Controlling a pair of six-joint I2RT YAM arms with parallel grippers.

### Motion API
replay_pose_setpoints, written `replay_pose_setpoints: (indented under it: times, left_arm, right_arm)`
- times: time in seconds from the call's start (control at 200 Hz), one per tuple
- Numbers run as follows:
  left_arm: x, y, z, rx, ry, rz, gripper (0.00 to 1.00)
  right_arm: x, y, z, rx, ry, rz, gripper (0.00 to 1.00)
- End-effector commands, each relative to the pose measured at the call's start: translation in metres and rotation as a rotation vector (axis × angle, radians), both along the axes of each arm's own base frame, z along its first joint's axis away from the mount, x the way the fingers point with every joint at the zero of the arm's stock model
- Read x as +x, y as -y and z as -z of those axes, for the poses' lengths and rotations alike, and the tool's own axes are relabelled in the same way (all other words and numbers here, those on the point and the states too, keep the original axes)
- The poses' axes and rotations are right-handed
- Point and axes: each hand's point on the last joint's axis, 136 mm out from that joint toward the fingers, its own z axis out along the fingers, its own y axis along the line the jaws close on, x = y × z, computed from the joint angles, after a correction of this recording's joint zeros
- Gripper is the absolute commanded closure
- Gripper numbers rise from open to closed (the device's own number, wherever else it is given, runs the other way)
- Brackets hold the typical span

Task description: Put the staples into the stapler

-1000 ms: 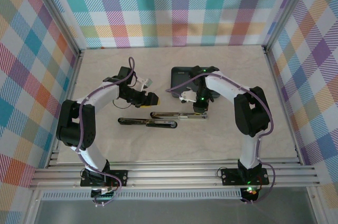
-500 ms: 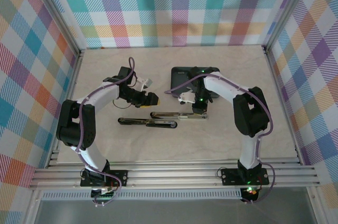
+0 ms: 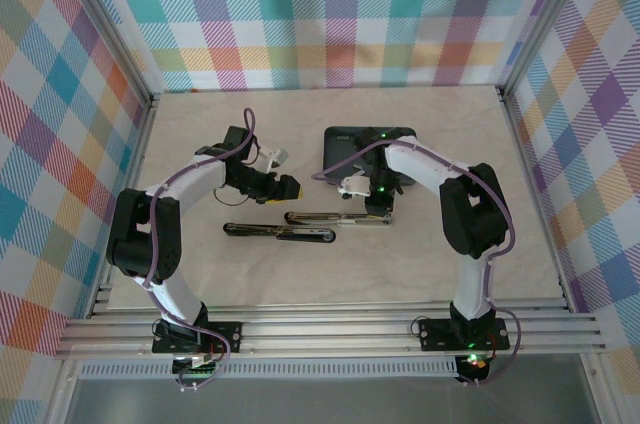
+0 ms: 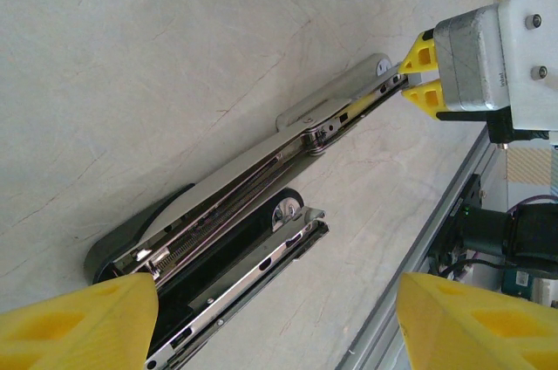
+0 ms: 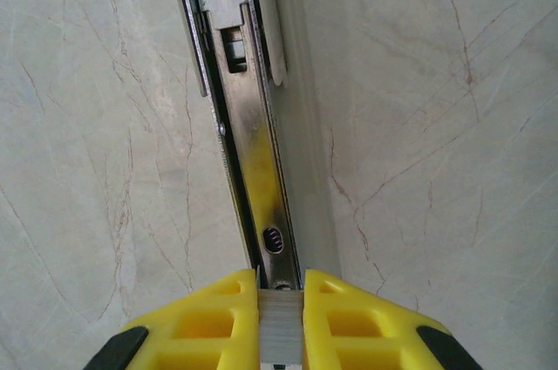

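The staples (image 5: 281, 335): a short silver strip, pinched between the yellow fingers of the right claw (image 5: 281, 293). It sits at the end of the stapler's (image 3: 330, 218) open rail, lined up with the channel. The stapler lies splayed flat on the table (image 3: 300, 274). Over the last second the right claw held still. I judge the strip is not yet seated. The left claw (image 3: 284, 187) hangs nearby, fingers wide apart, unmoved.

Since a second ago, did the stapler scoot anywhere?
No. The stapler keeps the same spot on the table, with the same gap to the tray behind it.
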Motion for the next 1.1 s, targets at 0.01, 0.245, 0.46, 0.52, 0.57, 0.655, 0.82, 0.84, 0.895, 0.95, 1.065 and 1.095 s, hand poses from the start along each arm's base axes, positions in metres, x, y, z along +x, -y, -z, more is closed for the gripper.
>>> replay_pose_setpoints:
  times: [0.01, 0.245, 0.46, 0.52, 0.57, 0.655, 0.82, 0.84, 0.895, 0.95, 1.065, 1.095]
  left_arm:
    - [0.003, 0.000, -0.005, -0.018, 0.001, 0.006, 0.28]
    - [0.003, 0.000, -0.004, -0.016, -0.002, 0.006, 0.28]
    - [0.003, -0.001, -0.004, -0.013, -0.003, 0.005, 0.28]
    - [0.003, -0.001, -0.003, -0.012, -0.005, 0.004, 0.28]
    - [0.003, -0.001, -0.003, -0.012, -0.004, 0.004, 0.28]
    - [0.003, -0.001, -0.003, -0.012, -0.006, 0.005, 0.28]
    - [0.003, -0.001, -0.002, -0.011, -0.007, 0.004, 0.28]
    - [0.003, -0.001, -0.002, -0.009, -0.008, 0.004, 0.28]
    - [0.003, -0.001, -0.003, -0.012, -0.006, 0.005, 0.28]
    - [0.003, -0.001, -0.002, -0.012, -0.007, 0.004, 0.28]
    - [0.003, -0.001, -0.002, -0.010, -0.008, 0.004, 0.28]
    - [0.003, -0.001, -0.002, -0.010, -0.009, 0.004, 0.28]
  right_arm:
    - [-0.001, -0.005, -0.009, 0.018, -0.001, -0.020, 0.84]
    - [0.001, -0.004, -0.014, 0.024, 0.023, -0.042, 0.84]
    - [0.001, -0.003, -0.003, 0.004, 0.004, -0.038, 0.84]
    - [0.002, -0.004, -0.003, 0.007, 0.007, -0.040, 0.84]
    - [0.002, -0.004, -0.002, 0.006, 0.005, -0.043, 0.84]
    - [0.000, -0.004, -0.002, 0.005, 0.000, -0.047, 0.84]
    - [-0.002, 0.002, 0.003, -0.026, -0.005, -0.055, 0.84]
    - [-0.002, 0.002, 0.003, -0.029, -0.005, -0.055, 0.84]
    - [-0.002, 0.003, 0.004, -0.035, -0.005, -0.058, 0.84]
    - [-0.002, 0.003, 0.004, -0.033, -0.008, -0.057, 0.84]
    - [-0.004, 0.002, 0.003, -0.028, -0.016, -0.059, 0.84]
    - [-0.006, 0.002, 0.003, -0.028, -0.022, -0.060, 0.84]
